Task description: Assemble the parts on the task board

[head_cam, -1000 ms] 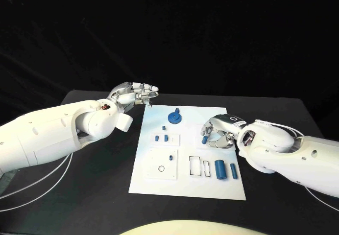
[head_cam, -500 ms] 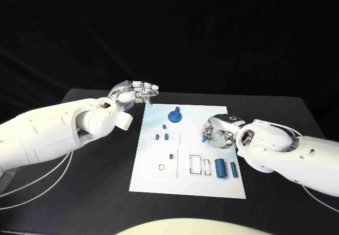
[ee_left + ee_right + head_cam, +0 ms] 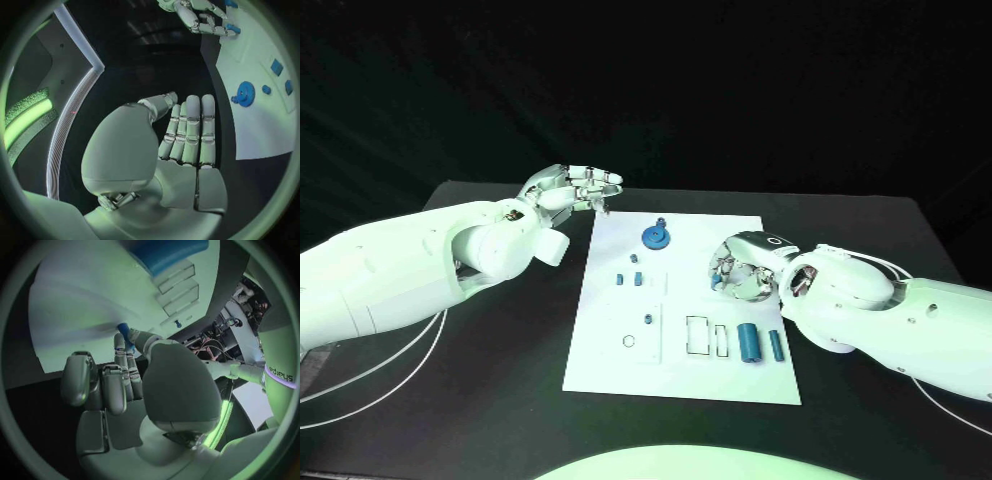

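The white task board (image 3: 682,375) lies in the middle of the black table. On it are a blue gear (image 3: 655,238), small blue pieces (image 3: 630,281) and two blue cylinders (image 3: 762,346) beside empty slots (image 3: 708,337). My right hand (image 3: 740,268) hovers over the board's right side and pinches a small blue peg (image 3: 125,332) between thumb and finger. The left wrist view also catches this peg (image 3: 232,28) in the right hand (image 3: 200,17). My left hand (image 3: 574,190) is off the board's far left corner, fingers straight (image 3: 187,130), holding nothing.
Black table (image 3: 488,400) surrounds the board on all sides. White cables (image 3: 387,385) trail under my left arm. The gear (image 3: 244,94) stands near the board's far edge, closest to my left hand.
My right hand has stayed in place over the board with the peg in it. The left hand has stayed where it was.
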Motion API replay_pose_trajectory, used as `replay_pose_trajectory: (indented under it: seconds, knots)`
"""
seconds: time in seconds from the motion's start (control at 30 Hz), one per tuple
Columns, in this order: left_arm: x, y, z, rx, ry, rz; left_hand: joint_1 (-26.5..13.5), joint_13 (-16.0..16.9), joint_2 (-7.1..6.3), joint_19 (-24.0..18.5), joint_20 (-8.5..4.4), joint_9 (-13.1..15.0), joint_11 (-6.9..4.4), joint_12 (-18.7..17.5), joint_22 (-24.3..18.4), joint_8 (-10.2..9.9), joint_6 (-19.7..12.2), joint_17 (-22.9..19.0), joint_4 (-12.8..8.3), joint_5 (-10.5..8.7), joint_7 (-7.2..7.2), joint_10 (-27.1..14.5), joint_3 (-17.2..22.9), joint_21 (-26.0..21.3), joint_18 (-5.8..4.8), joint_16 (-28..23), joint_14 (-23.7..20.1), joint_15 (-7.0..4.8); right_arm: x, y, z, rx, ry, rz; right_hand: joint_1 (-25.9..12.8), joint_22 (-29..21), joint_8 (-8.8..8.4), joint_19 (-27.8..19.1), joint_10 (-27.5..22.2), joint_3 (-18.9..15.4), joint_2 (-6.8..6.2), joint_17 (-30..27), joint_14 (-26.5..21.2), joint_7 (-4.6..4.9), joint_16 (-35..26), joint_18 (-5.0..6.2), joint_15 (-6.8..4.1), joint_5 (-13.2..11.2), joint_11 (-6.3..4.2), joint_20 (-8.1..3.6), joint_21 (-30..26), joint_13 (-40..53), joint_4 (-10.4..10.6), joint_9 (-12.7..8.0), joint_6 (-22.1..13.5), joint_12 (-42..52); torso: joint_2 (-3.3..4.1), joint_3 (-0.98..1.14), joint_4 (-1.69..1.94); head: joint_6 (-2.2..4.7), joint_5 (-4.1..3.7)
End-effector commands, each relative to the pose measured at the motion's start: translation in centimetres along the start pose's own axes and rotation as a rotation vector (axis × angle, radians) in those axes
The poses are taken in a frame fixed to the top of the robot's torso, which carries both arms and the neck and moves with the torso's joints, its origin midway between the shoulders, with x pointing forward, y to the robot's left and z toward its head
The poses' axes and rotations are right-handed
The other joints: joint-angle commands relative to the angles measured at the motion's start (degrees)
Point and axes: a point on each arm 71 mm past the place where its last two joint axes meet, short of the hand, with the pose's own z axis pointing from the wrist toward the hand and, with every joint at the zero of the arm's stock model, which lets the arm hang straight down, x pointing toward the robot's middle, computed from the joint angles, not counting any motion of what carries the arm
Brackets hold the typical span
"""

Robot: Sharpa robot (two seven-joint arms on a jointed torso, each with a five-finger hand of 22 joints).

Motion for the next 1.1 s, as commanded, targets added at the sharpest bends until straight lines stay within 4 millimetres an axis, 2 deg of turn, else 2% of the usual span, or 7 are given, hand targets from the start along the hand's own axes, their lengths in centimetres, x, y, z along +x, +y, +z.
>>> replay_pose_trajectory:
  seconds: [0.03, 0.4, 0.6, 0.8, 1.1]
  knots:
    - [0.2, -0.1, 0.1, 0.004, 0.02, -0.001, -0.02, -0.05, 0.37, -0.24, 0.06, -0.07, 0.09, 0.22, -0.05, 0.02, -0.4, -0.07, -0.13, 0.33, -0.1, -0.48, -0.37, -0.19, 0.89, -0.19, -0.3, -0.02, -0.3, 0.3, -0.3, -0.003, -0.037, 0.046, 0.19, 7.86, 0.52, 0.43, 0.6, 0.57, 1.1, 2.71, 3.44, -0.11, 0.36, -0.82, -0.41, 0.63, -0.14, -0.1, 0.32, 0.11, -0.2, 0.49, 0.6, -0.31, -0.04, -0.02, 0.03, 0.08, -0.02]
    - [0.2, 0.0, 0.2, 0.003, 0.018, 0.0, 0.09, -0.06, 0.37, -0.24, 0.05, -0.07, 0.08, 0.25, -0.06, 0.06, -0.42, -0.09, -0.25, 0.35, -0.11, -0.54, -0.35, -0.19, 0.9, -0.22, -0.33, -0.03, -2.2, 0.7, -1.3, -0.005, -0.076, 0.122, -0.02, 7.98, 0.87, 0.47, 1.08, 0.94, 1.22, 2.72, 3.45, -0.14, 0.39, -0.84, -0.48, 1.31, -0.23, -0.19, 0.45, 0.21, -0.54, 0.88, 0.72, -0.5, -0.17, -0.06, 0.03, 0.35, -0.03]
    - [0.2, 0.0, 0.3, 0.002, 0.02, 0.0, 0.11, -0.07, 0.37, -0.24, 0.05, -0.07, 0.09, 0.25, -0.06, 0.06, -0.43, -0.09, -0.27, 0.35, -0.11, -0.57, -0.35, -0.2, 0.91, -0.23, -0.33, -0.03, -3.2, 2.2, -2.0, -0.042, -0.085, 0.163, -0.08, 8.01, 0.9, 0.49, 1.1, 0.94, 1.18, 2.77, 3.46, -0.13, 0.41, -0.85, -0.48, 1.34, -0.23, -0.19, 0.5, 0.22, -0.58, 0.92, 0.71, -0.55, -0.08, 0.02, -0.03, 0.42, 0.28]
    - [0.3, 0.0, 0.4, 0.001, 0.022, -0.001, 0.14, -0.09, 0.35, -0.24, 0.05, -0.08, 0.1, 0.23, -0.06, 0.07, -0.46, -0.1, -0.32, 0.35, -0.1, -0.66, -0.35, -0.2, 0.91, -0.26, -0.37, -0.03, -2.7, 4.8, -1.9, -0.107, -0.068, 0.199, -0.14, 7.98, 0.94, 0.45, 1.14, 0.95, 1.16, 2.74, 3.46, -0.13, 0.4, -0.83, -0.48, 1.37, -0.22, -0.2, 0.37, 0.23, -0.59, 0.96, 0.72, -0.58, -0.03, 0.07, -0.13, 0.36, 0.98]
    - [0.4, 0.1, 0.4, 0.001, 0.026, -0.002, 0.14, -0.09, 0.35, -0.24, 0.05, -0.08, 0.1, 0.23, -0.06, 0.07, -0.46, -0.1, -0.32, 0.35, -0.1, -0.66, -0.35, -0.2, 0.91, -0.26, -0.37, -0.03, -0.3, 8.9, -1.3, -0.219, -0.044, 0.208, -0.33, 7.91, 0.99, 0.37, 1.18, 0.96, 1.15, 2.64, 3.44, -0.1, 0.36, -0.79, -0.47, 1.38, -0.2, -0.2, 0.13, 0.24, -0.59, 1.05, 0.67, -0.68, 0.01, -0.03, 0.03, -0.09, 2.01]
